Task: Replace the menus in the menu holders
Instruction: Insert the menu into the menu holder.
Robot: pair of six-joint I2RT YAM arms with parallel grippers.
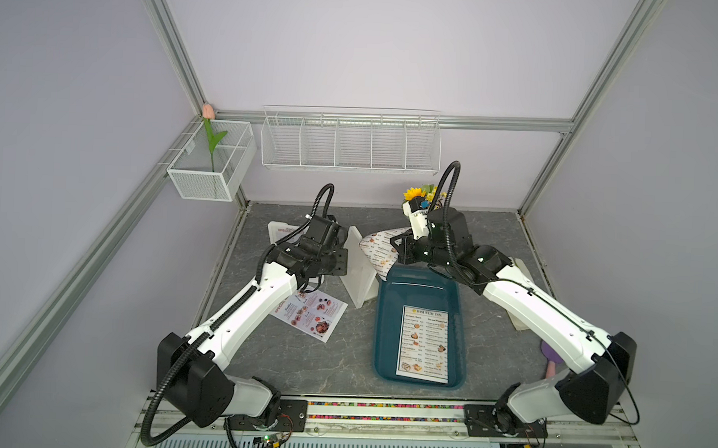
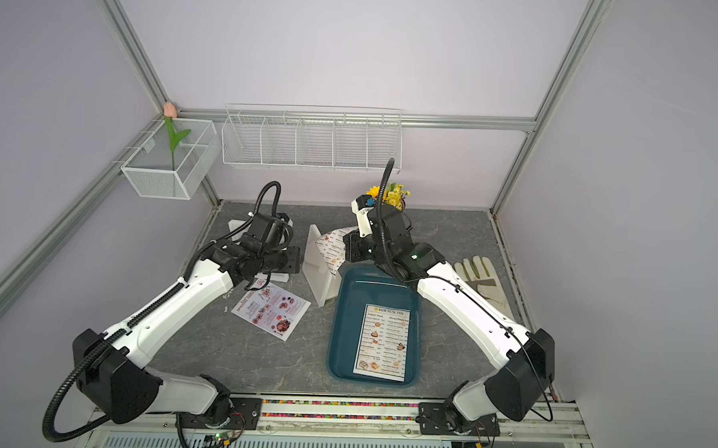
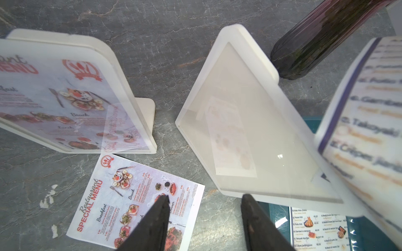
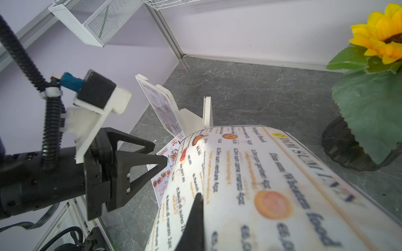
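Observation:
My right gripper (image 4: 199, 195) is shut on a white "DIM SUM INN" menu (image 1: 383, 249) (image 4: 250, 173), which curls up beside the empty menu holder (image 1: 359, 266) (image 3: 245, 130). My left gripper (image 3: 204, 196) hangs open and empty on that holder's other side, above the table. One finger hangs over a pinkish "SPECIAL MENU" sheet (image 3: 134, 200) (image 1: 311, 314) lying flat there. The second menu holder (image 3: 65, 97) (image 1: 284, 230) stands at the back left with a "SPECIAL MENU" inside. Another "DIM SUM INN" menu (image 2: 383, 342) lies in the teal tray (image 2: 334, 315).
A dark vase (image 3: 315, 43) with a sunflower (image 4: 378, 37) stands at the back, close behind my right wrist. A white glove (image 2: 482, 280) lies at the right edge. Two wire baskets (image 1: 350, 143) (image 1: 212, 160) hang on the walls.

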